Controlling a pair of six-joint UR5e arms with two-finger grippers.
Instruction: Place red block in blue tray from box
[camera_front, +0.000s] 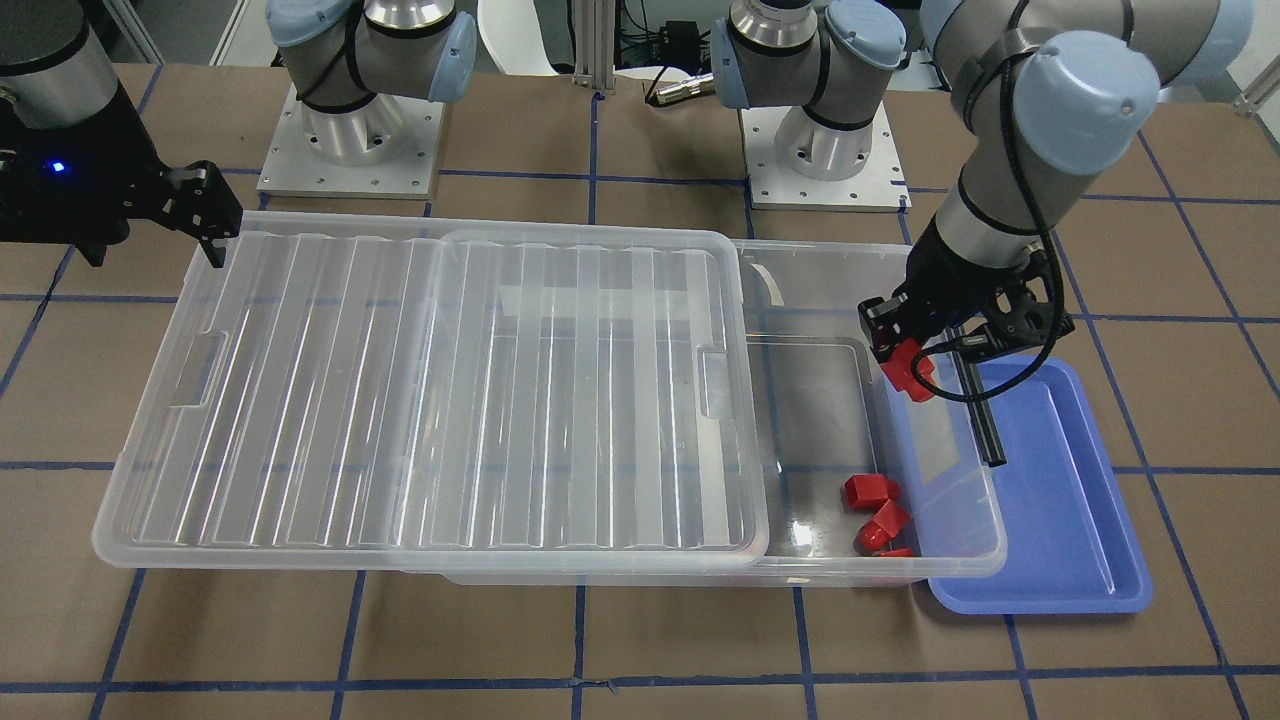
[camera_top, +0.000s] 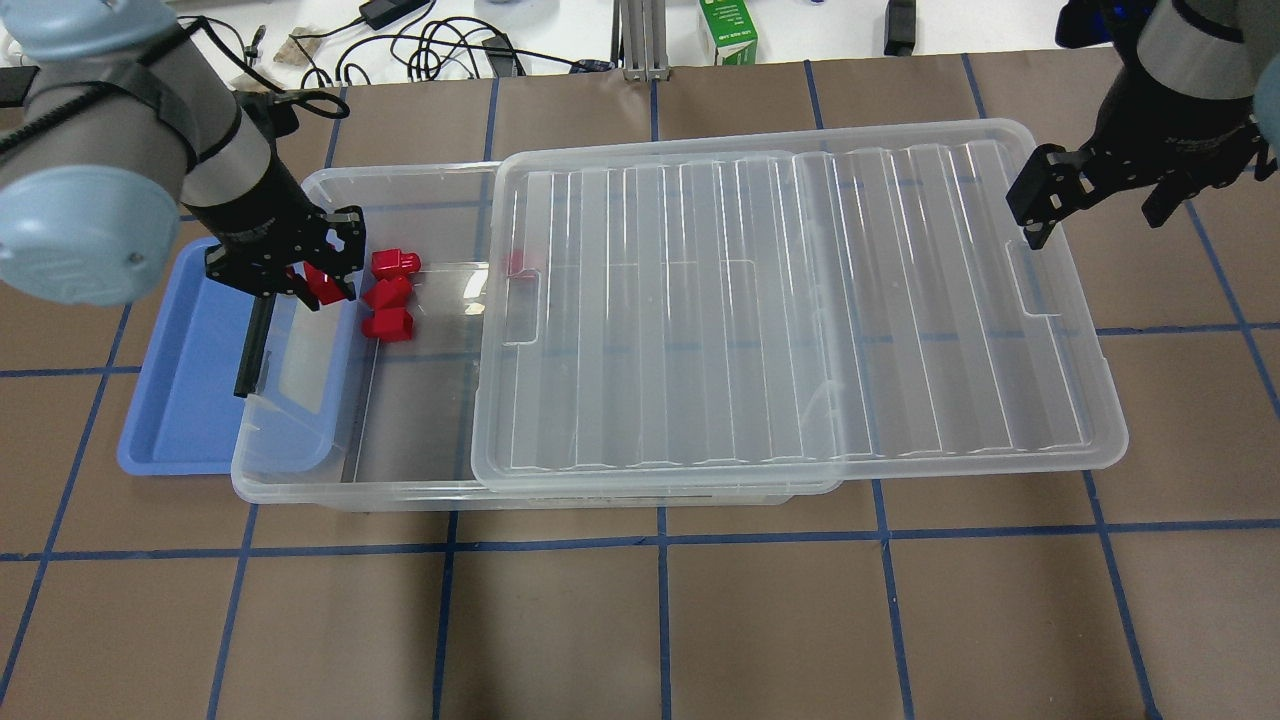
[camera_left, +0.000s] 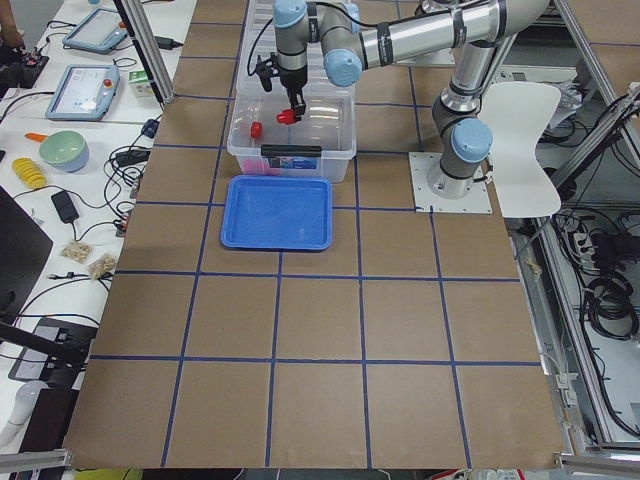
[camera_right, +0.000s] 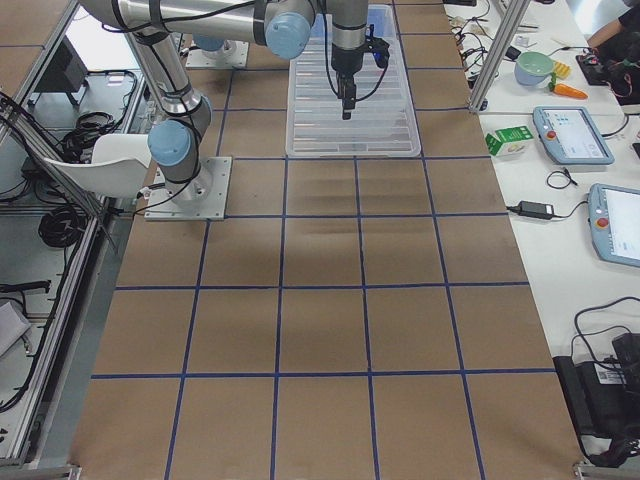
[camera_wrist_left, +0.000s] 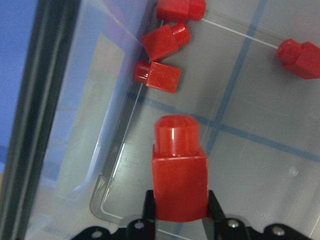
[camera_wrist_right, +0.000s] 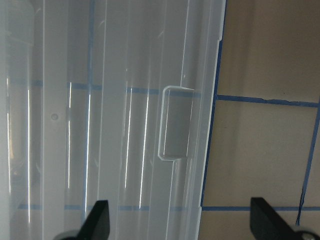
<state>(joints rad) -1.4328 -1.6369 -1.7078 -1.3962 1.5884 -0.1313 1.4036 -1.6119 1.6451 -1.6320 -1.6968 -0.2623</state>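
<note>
The red block (camera_wrist_left: 179, 175) was clamped upright between the two fingers of the left gripper (camera_top: 322, 294), its rounded tapered end pointing away from the palm and down toward the floor of the box (camera_top: 262, 478). It hung clear of that floor, over the uncovered end of the box and close to the end wall that carried the black bar (camera_front: 986, 428). Below and a little ahead of the fingertips, three loose red blocks (camera_top: 388, 294) lay clustered on the box floor against the side wall, and a fourth red block (camera_wrist_left: 300, 57) lay apart from them, further toward the covered part. Just past the black bar, on the side of the left gripper away from the lid, sat the blue tray (camera_front: 1062, 525), flat on the table (camera_front: 640, 640) and tucked right up against the box's end, with nothing in it. The ribbed clear lid (camera_front: 450, 400) had been slid along the box so that it covered most of it and overhung the far end, leaving only the part beneath the left gripper uncovered. Well apart, at that overhanging end, the right gripper (camera_wrist_right: 182, 226) hovered with its fingers spread wide and nothing between them, one fingertip over the lid beside its handle notch and the other over bare table; whether either touched the lid could not be told
</note>
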